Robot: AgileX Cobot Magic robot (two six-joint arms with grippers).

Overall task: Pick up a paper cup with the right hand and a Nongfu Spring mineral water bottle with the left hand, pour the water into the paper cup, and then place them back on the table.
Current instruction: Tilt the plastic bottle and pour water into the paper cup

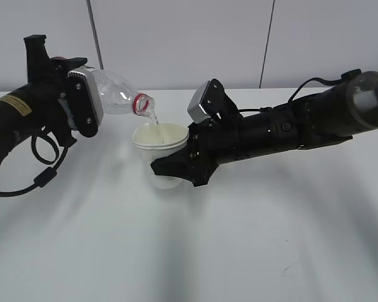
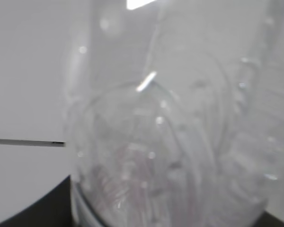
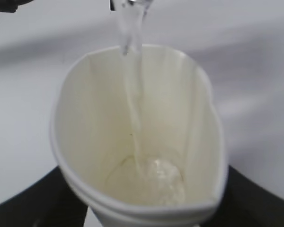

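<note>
Left hand (image 1: 82, 107), upper left of frame, clamps tilted Nongfu Spring mineral water bottle (image 1: 116, 91) – water (image 1: 154, 119) streams from mouth into paper cup (image 1: 160, 151), frame centre, squeezed by right hand (image 1: 176, 167) above table (image 1: 239, 251).
</note>
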